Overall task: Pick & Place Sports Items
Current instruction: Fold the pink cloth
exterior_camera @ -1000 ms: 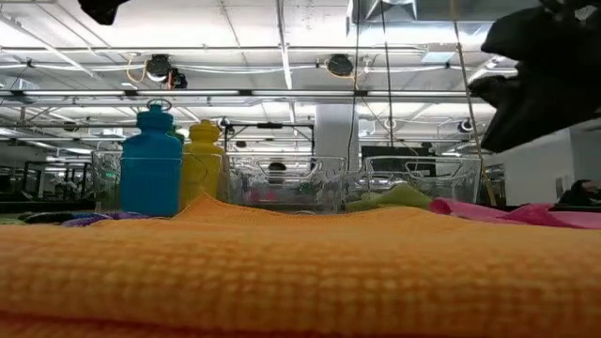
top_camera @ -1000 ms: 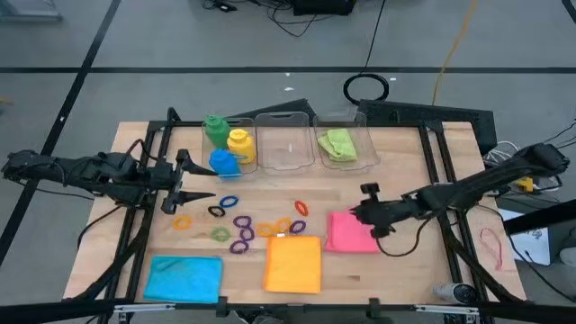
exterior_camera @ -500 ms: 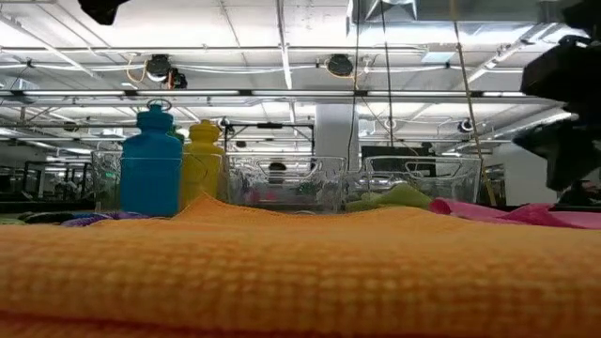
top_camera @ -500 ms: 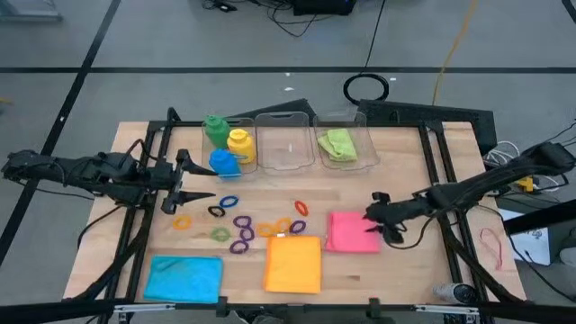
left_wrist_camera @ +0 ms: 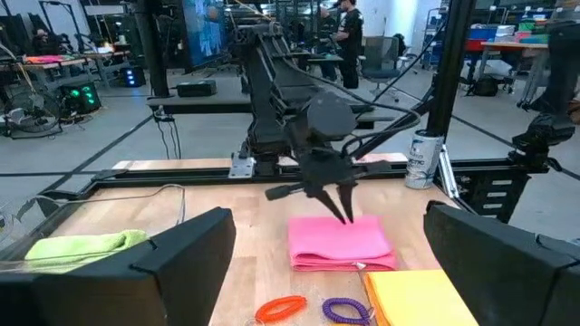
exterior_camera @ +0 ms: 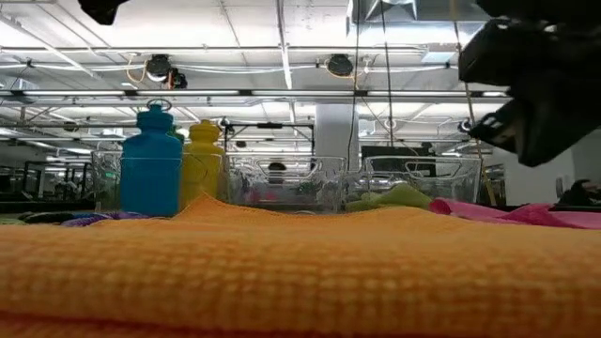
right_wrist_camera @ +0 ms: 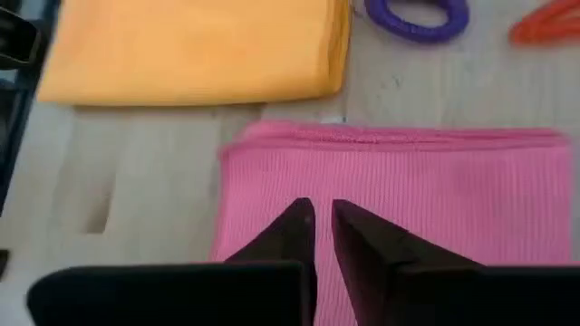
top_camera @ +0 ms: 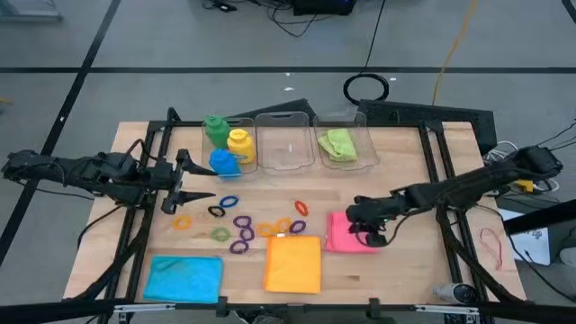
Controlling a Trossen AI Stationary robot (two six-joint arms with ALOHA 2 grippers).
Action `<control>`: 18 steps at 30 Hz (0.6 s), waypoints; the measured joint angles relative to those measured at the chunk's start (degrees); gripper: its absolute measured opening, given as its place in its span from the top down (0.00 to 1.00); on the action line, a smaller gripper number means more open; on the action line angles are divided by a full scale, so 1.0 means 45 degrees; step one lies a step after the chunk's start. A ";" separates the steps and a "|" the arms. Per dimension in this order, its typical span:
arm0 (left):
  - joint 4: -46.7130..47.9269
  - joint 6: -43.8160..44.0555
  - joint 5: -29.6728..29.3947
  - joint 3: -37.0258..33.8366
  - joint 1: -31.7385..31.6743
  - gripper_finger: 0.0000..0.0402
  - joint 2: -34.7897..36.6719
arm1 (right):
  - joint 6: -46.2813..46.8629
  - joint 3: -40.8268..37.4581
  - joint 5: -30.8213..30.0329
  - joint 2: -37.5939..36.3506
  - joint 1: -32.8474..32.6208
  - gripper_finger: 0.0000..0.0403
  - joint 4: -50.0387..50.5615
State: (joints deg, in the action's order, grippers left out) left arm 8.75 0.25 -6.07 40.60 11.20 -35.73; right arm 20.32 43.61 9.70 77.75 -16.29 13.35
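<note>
My right gripper (top_camera: pixel 357 222) points down over the folded pink cloth (top_camera: pixel 344 236), fingers all but shut (right_wrist_camera: pixel 322 213), tips at its top face. It also shows in the left wrist view (left_wrist_camera: pixel 345 214). My left gripper (top_camera: pixel 186 184) waits open at the table's left. Orange cloth (top_camera: pixel 293 264) and blue cloth (top_camera: pixel 184 276) lie flat near the front edge. Green (top_camera: pixel 214 129), yellow (top_camera: pixel 238 144) and blue (top_camera: pixel 223 162) bottles stand upright at the back left. Several small rings (top_camera: pixel 243 225) lie mid-table. A green cloth (top_camera: pixel 337 144) lies in the right bin. My right gripper comes from above, slanting down, with its closed fingertips (right_wrist_camera: pixel 299 217) at the pink cloth's top face (right_wrist_camera: pixel 272 195), toward its right half. The cloth lies flat on the table. Whether the tips touch it, I cannot tell.
Three clear bins (top_camera: pixel 288 144) stand in a row at the back. A dark frame rail (top_camera: pixel 436 180) runs along the table's right side and another along the left (top_camera: pixel 148 180). Bare wood (top_camera: pixel 396 270) lies right of the pink cloth.
My right gripper went a little toward the table's right edge, off the pink cloth's right side, then came back toward the left and now stands over the cloth. The cloth has stayed flat in place.
</note>
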 joint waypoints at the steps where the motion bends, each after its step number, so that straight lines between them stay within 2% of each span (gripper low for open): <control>1: 0.0000 0.0000 -0.0003 0.0000 0.0000 0.26 0.0002 | 0.0000 0.0212 0.0178 0.0302 0.0108 0.97 0.0187; 3: 0.0000 0.0000 -0.0002 0.0000 0.0000 0.26 -0.0003 | 0.0000 0.0511 0.0254 0.0990 0.0273 1.00 0.0463; 9: -0.0004 0.0000 -0.0002 0.0000 0.0000 0.26 0.0002 | 0.0557 0.0653 0.0687 0.2905 0.0261 1.00 0.0797; 14: -0.0005 0.0000 0.0002 0.0000 0.0000 0.26 0.0002 | 0.0974 0.0728 0.1186 0.3626 0.0285 1.00 0.1303; 18: -0.0001 0.0001 0.0002 0.0000 0.0000 0.26 0.0002 | -0.0275 0.0711 0.1246 0.3835 0.0285 1.00 0.1519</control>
State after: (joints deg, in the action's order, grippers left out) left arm 8.75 0.25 -6.07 40.60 11.20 -35.73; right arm 19.08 46.81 15.30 95.00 -15.00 20.19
